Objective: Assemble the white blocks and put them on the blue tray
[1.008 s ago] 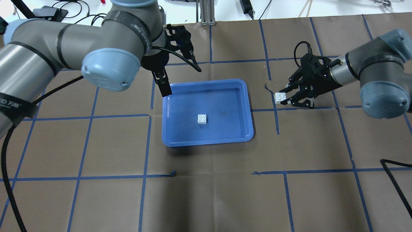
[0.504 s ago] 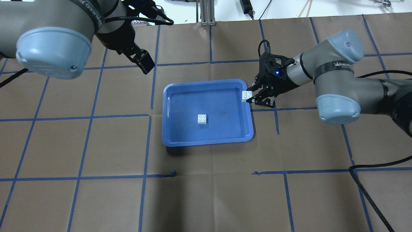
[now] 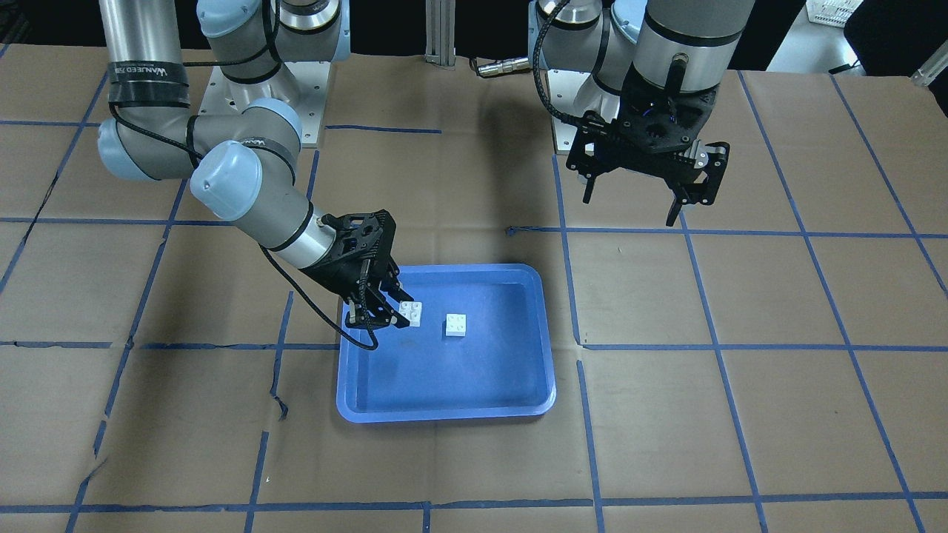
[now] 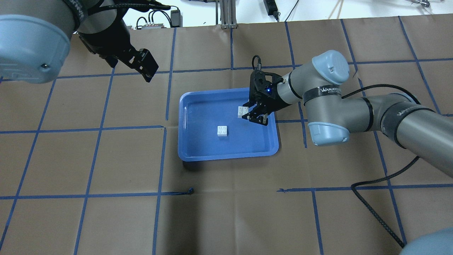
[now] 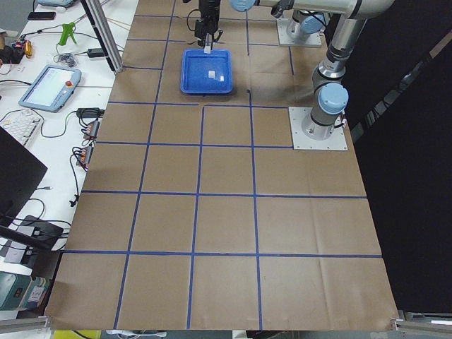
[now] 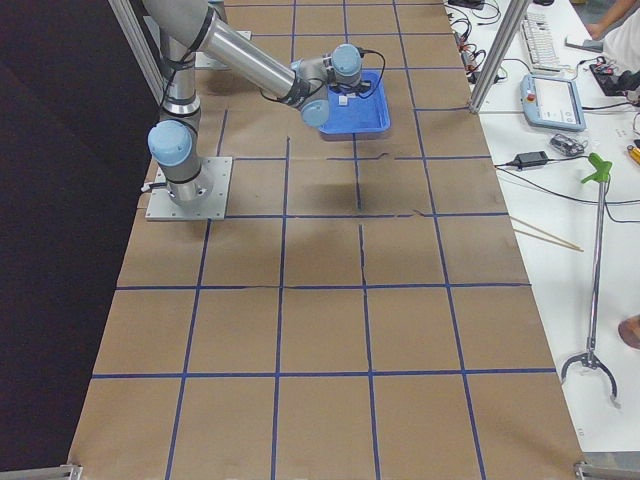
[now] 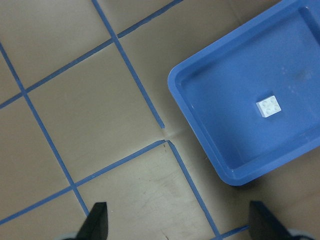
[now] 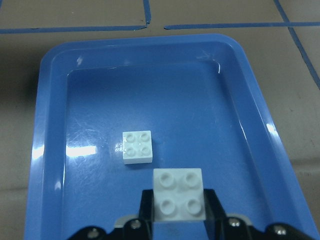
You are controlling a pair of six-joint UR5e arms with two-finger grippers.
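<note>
The blue tray [image 4: 205, 113] lies at the table's middle. One white block [image 4: 222, 130] sits studs up on its floor. My right gripper [image 4: 248, 115] is shut on the second white block [image 4: 242, 111] and holds it studs up over the tray's right part, a little right of and behind the resting block. The right wrist view shows the held block [image 8: 178, 195] close before the resting block [image 8: 137, 147]. My left gripper [image 3: 637, 200] is open and empty, high above the table, off the tray's far left corner [image 4: 184, 97]. The left wrist view shows the tray [image 7: 210, 115] and the resting block [image 7: 268, 105].
Brown paper with a blue tape grid [image 4: 166, 106] covers the table. My right arm's black cable [image 4: 371, 209] loops over the table at the front right. Benches with a tablet [image 5: 49, 85] and tools stand along the table's far side.
My right gripper has carried its white block leftward from the table right of the tray, over the rim, to above the tray floor. My left arm has drawn back and to the left.
</note>
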